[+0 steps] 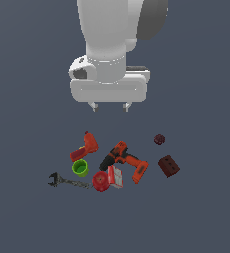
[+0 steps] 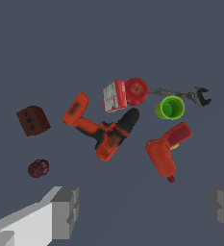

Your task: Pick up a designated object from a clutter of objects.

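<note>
The lime-green cup lies on the grey floor in the clutter, between the red-orange tool, the black wrench and the red round object. In the wrist view the green cup shows its darker hollow inside. My gripper hangs open and empty well above the clutter, with only the fingertips showing below the hand. In the wrist view the fingers stand wide apart.
The orange-red power drill lies in the middle of the pile, with a red-white box beside the red round object. A brown block and a dark maroon ball sit apart on the exterior view's right.
</note>
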`<state>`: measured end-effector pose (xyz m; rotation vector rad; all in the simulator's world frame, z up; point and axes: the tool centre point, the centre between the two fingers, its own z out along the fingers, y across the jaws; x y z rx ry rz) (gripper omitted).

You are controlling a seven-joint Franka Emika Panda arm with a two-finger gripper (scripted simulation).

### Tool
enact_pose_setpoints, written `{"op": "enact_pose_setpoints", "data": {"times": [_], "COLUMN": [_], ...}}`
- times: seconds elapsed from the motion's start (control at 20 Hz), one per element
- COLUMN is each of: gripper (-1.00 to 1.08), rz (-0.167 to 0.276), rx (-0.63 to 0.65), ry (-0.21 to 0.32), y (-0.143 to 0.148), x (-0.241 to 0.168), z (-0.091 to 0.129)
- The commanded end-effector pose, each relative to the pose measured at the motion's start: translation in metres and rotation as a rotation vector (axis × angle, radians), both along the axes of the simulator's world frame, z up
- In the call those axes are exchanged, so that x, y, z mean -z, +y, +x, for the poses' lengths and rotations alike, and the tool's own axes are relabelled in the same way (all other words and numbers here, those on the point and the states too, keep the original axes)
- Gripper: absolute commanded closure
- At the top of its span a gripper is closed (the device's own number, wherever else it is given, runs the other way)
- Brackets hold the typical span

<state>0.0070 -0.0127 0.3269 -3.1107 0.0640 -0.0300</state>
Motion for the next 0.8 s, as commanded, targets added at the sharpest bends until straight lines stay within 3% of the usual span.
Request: {"op": "enact_pose_setpoints", "data": {"times": [0.0, 0.75], "gripper": [-0.92, -0.92], "rz": [0.0, -0.002], "rx": [0.0, -0.06], "ry": [0.0, 0.012], "y": [0.0, 0.012], "x": [0.0, 0.011], "z": [0.0, 0.002]}}
